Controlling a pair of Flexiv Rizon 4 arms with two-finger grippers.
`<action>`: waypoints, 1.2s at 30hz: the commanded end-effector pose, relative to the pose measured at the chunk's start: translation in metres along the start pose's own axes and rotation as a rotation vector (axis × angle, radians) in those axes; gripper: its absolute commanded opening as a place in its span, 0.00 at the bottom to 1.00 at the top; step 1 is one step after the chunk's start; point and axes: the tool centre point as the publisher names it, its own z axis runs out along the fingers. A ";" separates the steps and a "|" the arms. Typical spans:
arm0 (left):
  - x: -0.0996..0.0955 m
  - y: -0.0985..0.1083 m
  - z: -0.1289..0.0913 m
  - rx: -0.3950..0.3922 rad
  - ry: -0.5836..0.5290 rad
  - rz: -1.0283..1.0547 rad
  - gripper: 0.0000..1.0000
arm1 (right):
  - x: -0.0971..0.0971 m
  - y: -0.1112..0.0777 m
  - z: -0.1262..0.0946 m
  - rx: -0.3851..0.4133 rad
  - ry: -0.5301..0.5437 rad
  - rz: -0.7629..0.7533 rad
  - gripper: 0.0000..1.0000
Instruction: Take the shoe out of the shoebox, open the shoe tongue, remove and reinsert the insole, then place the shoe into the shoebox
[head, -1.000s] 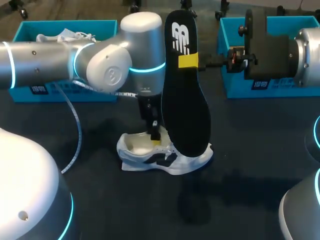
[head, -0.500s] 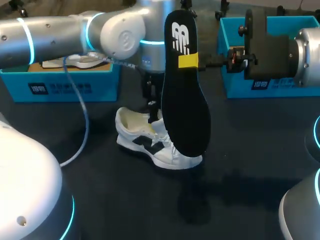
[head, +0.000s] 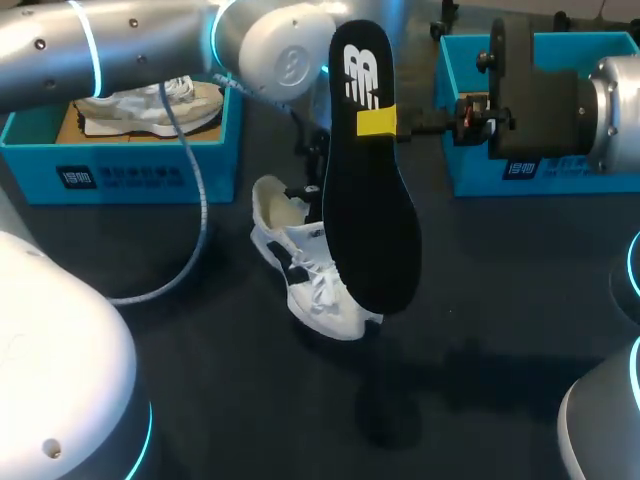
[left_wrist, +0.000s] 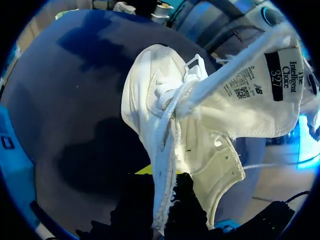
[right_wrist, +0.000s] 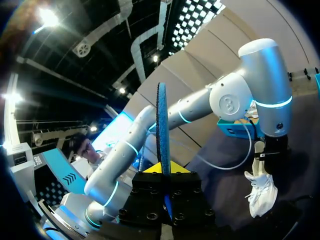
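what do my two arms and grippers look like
The left arm is silver rounded tubing with glowing cyan rings, a round joint cap and a grey cable looping off it. The right arm is silver too, with a black wrist block. The left gripper and right gripper are black with yellow tips.

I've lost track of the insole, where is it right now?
In the head view the black insole is upright above mid-table, clamped by the right gripper, just in front of the white shoe held by the left gripper.
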 end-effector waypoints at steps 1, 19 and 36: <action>0.006 -0.005 -0.002 -0.195 -0.065 0.243 0.00 | -0.001 0.000 0.003 -0.003 0.000 0.000 0.00; -0.008 -0.010 -0.007 -0.184 -0.083 0.271 0.00 | -0.001 0.000 0.003 -0.003 0.000 0.000 0.00; -0.059 -0.029 0.008 -0.218 -0.038 0.382 0.00 | -0.001 0.000 0.003 -0.003 0.000 0.000 0.00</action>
